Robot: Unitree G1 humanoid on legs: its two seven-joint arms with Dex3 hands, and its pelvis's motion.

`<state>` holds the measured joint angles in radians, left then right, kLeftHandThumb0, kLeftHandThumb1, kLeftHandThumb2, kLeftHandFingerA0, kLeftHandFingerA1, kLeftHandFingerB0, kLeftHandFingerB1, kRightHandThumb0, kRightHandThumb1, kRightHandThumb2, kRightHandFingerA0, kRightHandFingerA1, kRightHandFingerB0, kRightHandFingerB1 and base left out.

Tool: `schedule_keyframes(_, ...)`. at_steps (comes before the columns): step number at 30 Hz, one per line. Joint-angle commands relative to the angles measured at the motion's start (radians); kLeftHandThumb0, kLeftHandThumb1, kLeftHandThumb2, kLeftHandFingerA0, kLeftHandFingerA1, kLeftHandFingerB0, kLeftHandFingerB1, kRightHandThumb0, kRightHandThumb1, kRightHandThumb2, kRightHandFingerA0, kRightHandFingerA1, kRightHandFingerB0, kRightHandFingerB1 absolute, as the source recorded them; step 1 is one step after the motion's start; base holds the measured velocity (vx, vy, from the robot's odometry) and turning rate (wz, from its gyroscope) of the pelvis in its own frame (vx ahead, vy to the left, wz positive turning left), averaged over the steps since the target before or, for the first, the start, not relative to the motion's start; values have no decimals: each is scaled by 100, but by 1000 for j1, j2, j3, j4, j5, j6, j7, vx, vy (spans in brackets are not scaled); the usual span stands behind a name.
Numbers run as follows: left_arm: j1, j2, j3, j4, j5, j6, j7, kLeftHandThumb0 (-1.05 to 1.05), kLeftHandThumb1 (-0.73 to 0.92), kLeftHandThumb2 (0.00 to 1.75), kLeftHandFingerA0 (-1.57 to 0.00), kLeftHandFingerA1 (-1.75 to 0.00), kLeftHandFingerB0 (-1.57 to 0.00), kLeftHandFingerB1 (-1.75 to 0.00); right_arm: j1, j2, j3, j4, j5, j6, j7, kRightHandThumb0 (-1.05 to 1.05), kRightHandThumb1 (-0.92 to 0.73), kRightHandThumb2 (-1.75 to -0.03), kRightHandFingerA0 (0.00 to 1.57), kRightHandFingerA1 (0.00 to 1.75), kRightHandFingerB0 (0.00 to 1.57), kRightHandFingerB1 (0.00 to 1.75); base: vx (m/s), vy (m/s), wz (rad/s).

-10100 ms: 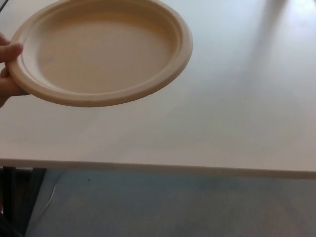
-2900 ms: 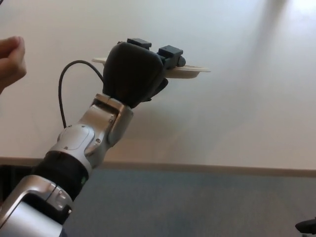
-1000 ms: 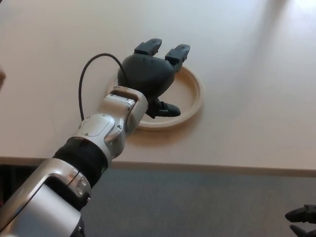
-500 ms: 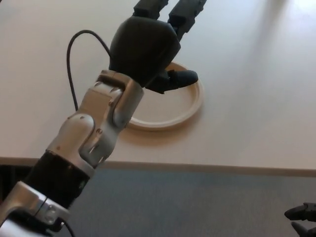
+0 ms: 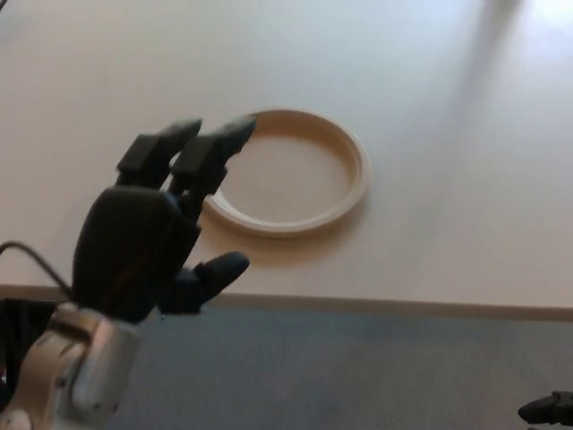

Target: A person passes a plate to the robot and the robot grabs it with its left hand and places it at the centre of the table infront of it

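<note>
Now: plate (image 5: 291,175) lies flat on tabltop (image 5: 448,134), free | left hand (image 5: 148,237) near the front edge, fingers (image 5: 210,157) spread, empty, covering plate's left rim | right hand (image 5: 546,410) at corner, fingers unclear

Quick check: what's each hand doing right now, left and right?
Left hand: open, holding nothing; the plate lies on the table.
Right hand: only a sliver shows, cannot tell.

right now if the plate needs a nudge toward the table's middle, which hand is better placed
Left. The left hand is open with its fingertips beside the plate rim; the right hand barely shows at the bottom corner, far off.
</note>
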<state>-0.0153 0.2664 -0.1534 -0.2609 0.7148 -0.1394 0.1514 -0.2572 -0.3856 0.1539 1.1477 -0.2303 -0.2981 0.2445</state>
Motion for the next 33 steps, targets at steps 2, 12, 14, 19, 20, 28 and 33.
schedule_keyframes(2,752,137,385,-303,-268,-657,106,-37,37,96,0,-48,0,-48,121,3,26,56,-33,-26,-35,-84,-66,-109,35,64,23,54,0,0,0)
schedule_keyframes(12,766,184,280,-30,-231,-572,55,-75,65,60,-42,-39,-30,-31,124,3,26,64,-19,-27,-19,-85,-82,-65,34,57,30,46,0,0,0)
schedule_keyframes(14,718,207,230,74,-208,-539,23,-74,62,60,-54,-44,-34,-32,126,0,22,66,-13,-34,-13,-83,-82,-65,33,56,31,46,0,0,0)
schedule_keyframes(19,580,213,152,356,-168,-527,36,-74,60,59,-55,-45,-38,-34,130,2,31,56,-23,-34,-26,-85,-67,-110,35,64,22,53,0,0,0)
schedule_keyframes(20,550,203,137,438,-152,-510,47,-74,62,59,-52,-44,-37,-34,130,4,37,58,-30,-30,-32,-84,-83,-66,36,57,32,45,0,0,0)
schedule_keyframes(28,407,204,81,732,-90,-310,-5,-80,62,93,-21,-44,-11,-39,130,8,30,69,-16,-28,-26,-85,-82,-65,35,58,30,46,0,0,0)
schedule_keyframes(33,280,223,61,870,-127,-197,-125,-77,84,65,-18,-31,-9,-26,133,14,23,70,-8,-29,-23,-85,-81,-65,35,58,31,47,0,0,0)
